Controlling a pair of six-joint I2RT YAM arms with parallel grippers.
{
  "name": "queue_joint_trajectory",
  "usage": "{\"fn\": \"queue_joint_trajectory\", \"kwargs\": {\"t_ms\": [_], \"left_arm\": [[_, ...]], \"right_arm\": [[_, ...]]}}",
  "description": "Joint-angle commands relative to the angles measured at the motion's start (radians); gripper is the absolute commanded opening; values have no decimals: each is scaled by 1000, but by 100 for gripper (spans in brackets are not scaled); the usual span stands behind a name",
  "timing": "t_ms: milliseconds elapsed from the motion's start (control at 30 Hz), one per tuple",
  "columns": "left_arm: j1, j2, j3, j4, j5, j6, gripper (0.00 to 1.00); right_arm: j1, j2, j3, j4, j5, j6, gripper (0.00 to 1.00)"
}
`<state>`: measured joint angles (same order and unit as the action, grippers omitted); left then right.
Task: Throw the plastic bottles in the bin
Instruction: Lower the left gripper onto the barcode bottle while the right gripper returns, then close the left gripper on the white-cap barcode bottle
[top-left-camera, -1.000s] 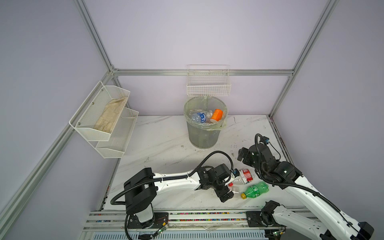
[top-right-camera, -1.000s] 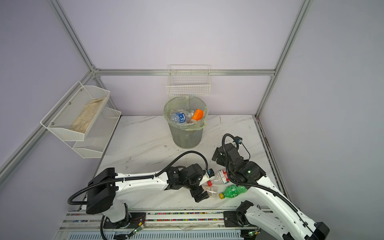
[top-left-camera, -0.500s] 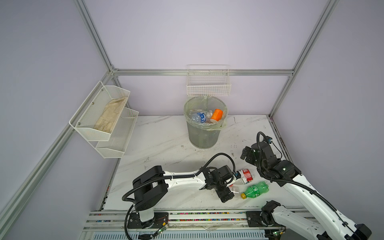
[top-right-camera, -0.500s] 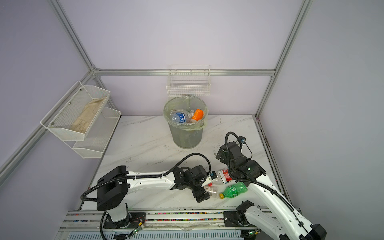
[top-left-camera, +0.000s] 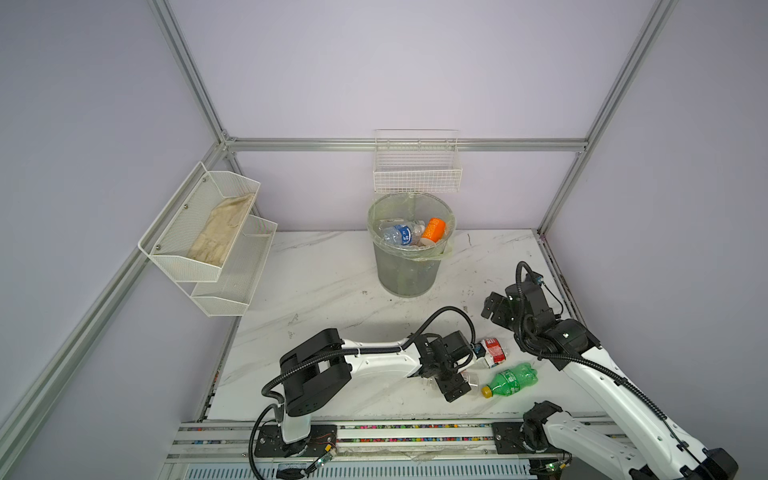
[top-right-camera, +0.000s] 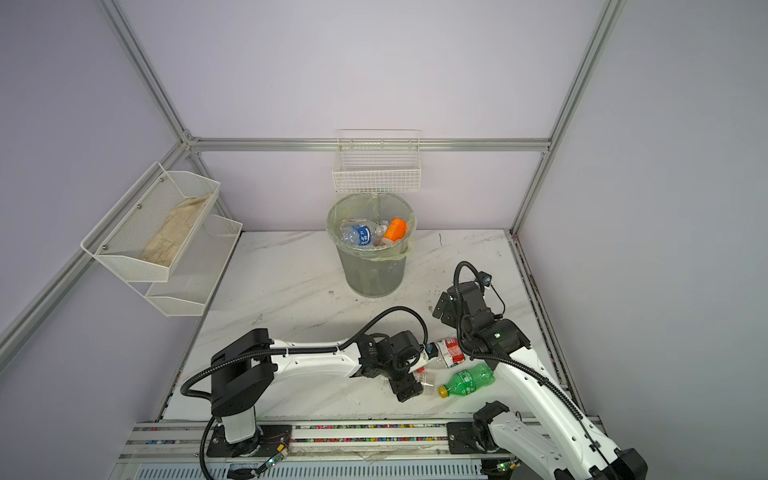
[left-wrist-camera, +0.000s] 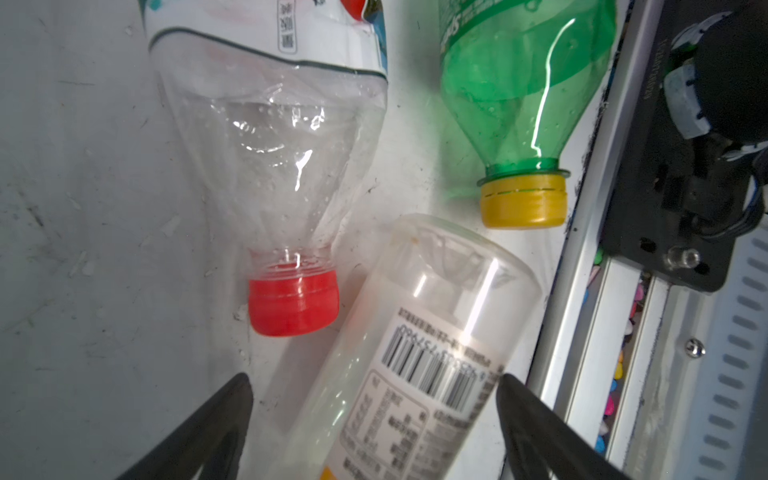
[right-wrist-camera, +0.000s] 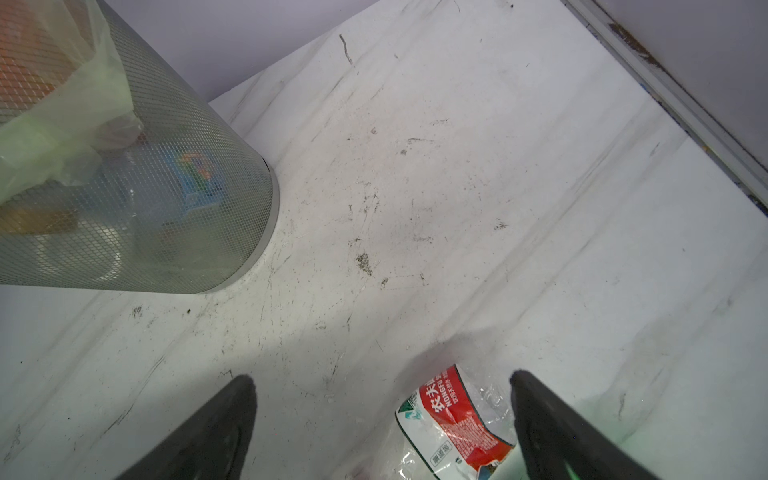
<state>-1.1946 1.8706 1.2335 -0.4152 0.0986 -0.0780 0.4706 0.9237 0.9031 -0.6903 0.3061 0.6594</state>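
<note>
Jaws of the left pincer (left-wrist-camera: 372, 375) are standing apart astride the frosted barcode-labelled plastic bottle (left-wrist-camera: 419, 332) lying on the white marble tabletop (top-left-camera: 332, 270), seemingly lining up its lift to the distant green-lined grey bin (top-left-camera: 409, 274); right pincer (right-wrist-camera: 380, 374) is hovering agape.

Bin (top-left-camera: 409, 270) stands rear centre of table (top-left-camera: 332, 282), bottles (top-left-camera: 399, 235) inside, wire basket (top-left-camera: 417, 178) above and behind. Three loose bottles (top-left-camera: 511, 379) lie front right. Shelf trays (top-left-camera: 216, 249) hang left.
</note>
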Motion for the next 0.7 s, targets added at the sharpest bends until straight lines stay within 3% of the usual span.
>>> {"fn": "queue_joint_trajectory", "kwargs": {"t_ms": [0, 133, 400, 667], "left_arm": [[-8, 9, 77, -13, -14, 34, 88], [-7, 17, 74, -13, -37, 21, 80], [-7, 8, 61, -25, -68, 22, 51], [-7, -11, 63, -54, -92, 29, 42]], "right_arm": [[-9, 6, -13, 17, -9, -12, 97], [-16, 9, -17, 28, -18, -14, 97], [-23, 20, -18, 40, -36, -24, 97], [-28, 25, -18, 51, -48, -30, 97]]}}
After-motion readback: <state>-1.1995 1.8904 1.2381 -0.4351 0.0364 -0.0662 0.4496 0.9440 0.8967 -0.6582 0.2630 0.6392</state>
